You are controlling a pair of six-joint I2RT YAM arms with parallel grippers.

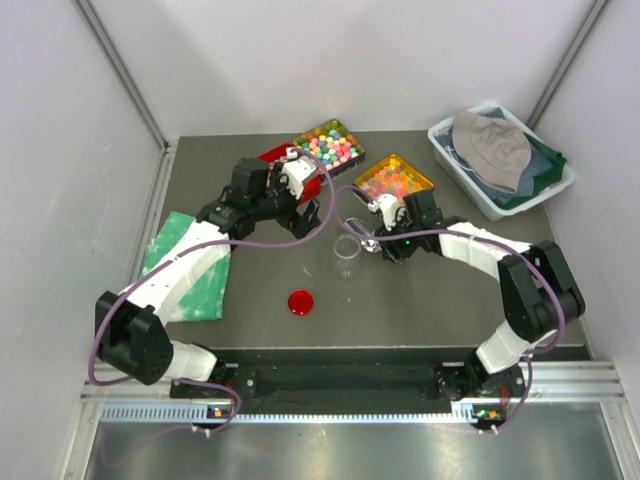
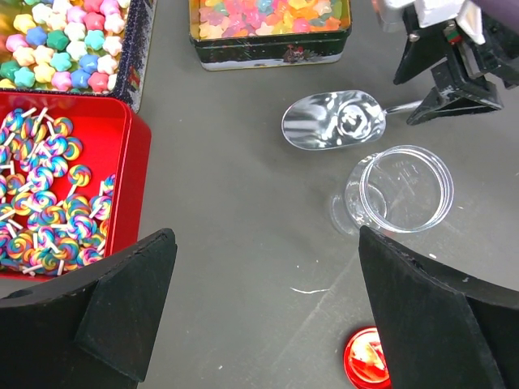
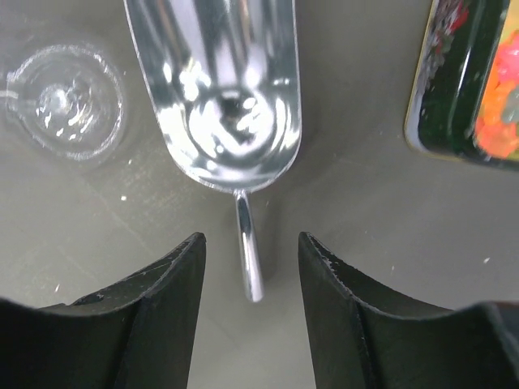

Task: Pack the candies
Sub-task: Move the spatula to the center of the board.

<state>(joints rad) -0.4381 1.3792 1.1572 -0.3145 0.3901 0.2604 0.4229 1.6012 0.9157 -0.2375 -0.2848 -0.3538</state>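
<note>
**Candies (image 2: 268,16) wait in their tin (image 2: 268,44) while the scoop (image 2: 334,120) gets lined up**

Left side: the left gripper (image 2: 268,316) hangs spread wide over bare table (image 2: 235,219), holding nothing, apparently keeping clear. Centre: the clear jar (image 2: 404,188) stands upright and uncapped, its red lid (image 2: 366,361) parked nearby, ready for filling. Just beside it lies the shiny scoop, empty. The right gripper (image 3: 251,243) straddles its handle, jaws part-spread, not yet pinching. Beyond, the dark-walled tin holds the candies.

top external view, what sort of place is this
Likely a robot test cell in a lab, not a shop or kitchen: plain white panel walls box in a small dark table, two arms are bolted beside a slotted metal rail, and open tins of sweets sit staged as props.
</note>
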